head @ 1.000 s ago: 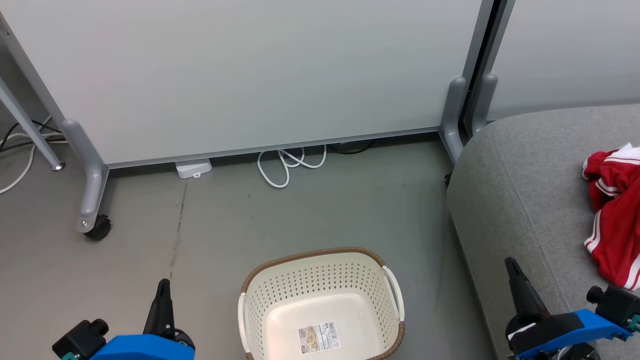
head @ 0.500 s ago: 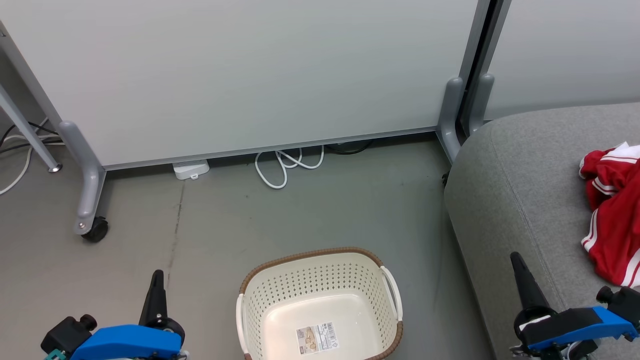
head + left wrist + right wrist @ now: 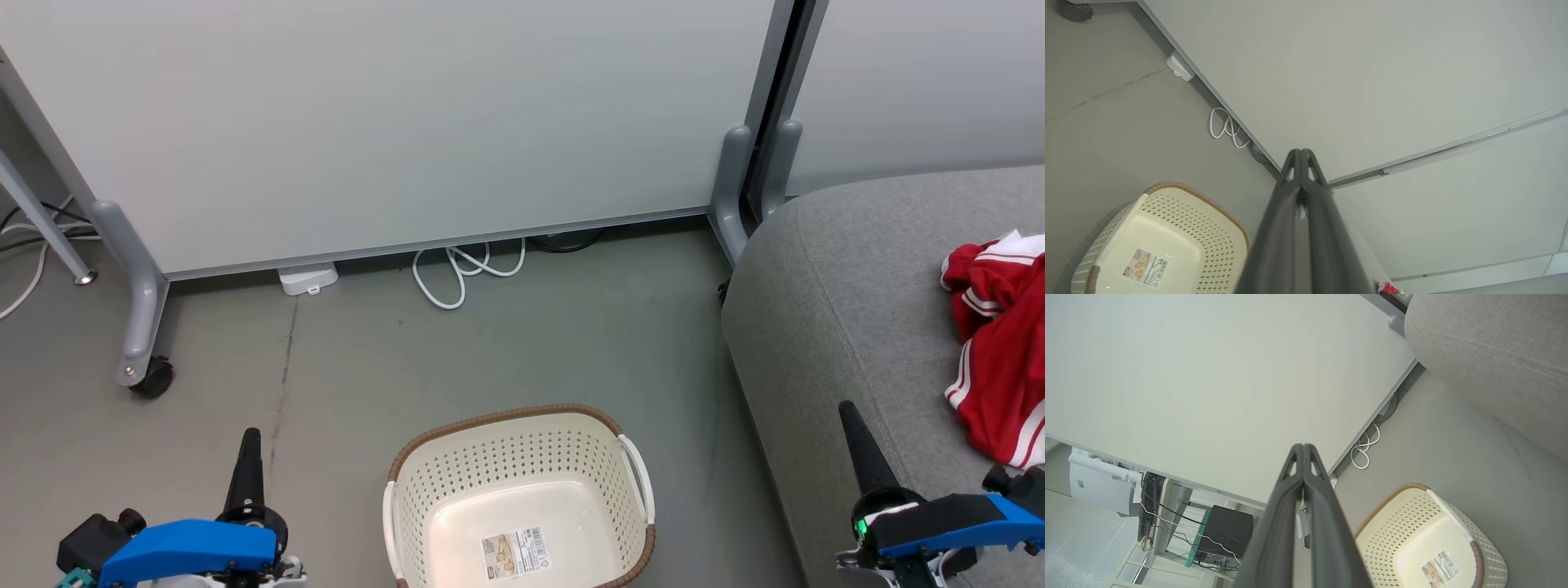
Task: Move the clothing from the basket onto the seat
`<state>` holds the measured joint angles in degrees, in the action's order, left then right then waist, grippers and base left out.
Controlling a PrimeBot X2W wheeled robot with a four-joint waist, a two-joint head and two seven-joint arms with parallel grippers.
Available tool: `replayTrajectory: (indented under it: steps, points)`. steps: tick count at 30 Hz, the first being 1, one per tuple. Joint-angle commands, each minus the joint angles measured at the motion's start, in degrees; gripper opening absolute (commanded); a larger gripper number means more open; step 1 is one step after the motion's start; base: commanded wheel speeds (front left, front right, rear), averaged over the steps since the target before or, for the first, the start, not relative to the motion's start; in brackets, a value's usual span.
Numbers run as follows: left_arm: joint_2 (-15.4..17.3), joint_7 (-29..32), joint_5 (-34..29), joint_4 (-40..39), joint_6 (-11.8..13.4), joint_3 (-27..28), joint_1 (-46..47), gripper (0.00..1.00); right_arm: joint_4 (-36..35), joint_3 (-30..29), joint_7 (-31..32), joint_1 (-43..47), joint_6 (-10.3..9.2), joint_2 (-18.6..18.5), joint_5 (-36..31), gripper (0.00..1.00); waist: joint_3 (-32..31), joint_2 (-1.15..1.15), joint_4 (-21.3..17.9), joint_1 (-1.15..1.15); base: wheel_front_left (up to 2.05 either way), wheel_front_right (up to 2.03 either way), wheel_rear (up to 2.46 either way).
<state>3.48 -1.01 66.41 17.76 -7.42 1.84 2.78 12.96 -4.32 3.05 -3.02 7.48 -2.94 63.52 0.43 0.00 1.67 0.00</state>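
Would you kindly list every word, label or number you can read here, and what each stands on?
No text can be read.
Sticker on the basket floor: print and a barcode, too small to read.
Small tag on the white unit, right wrist view: too small to read.

Grey concrete floor [image 3: 506, 351] meets pale wheeled partition panels [image 3: 392, 122], with a white cable [image 3: 467, 269] coiled beneath.
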Motion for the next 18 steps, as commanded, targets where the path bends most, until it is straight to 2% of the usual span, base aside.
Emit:
replayTrajectory:
  steps: [1, 18]
  points:
    - [0.1, 0.6, 1.9, -0.9, -0.1, 0.6, 1.5, 0.00, -0.3, -0.4, 0.4, -1.3, 0.02, 0.0, 2.2, 0.00, 0.0, 0.00, -0.1, 0.00, 0.00, 0.00, 0.00]
    - [-0.1, 2.9, 9.6, -1.9, -0.1, 2.1, 2.3, 0.00, 0.2, -1.0, 1.4, -2.0, 0.02, 0.0, 10.7, 0.00, -0.1, 0.00, -0.5, 0.00, 0.00, 0.00, 0.00]
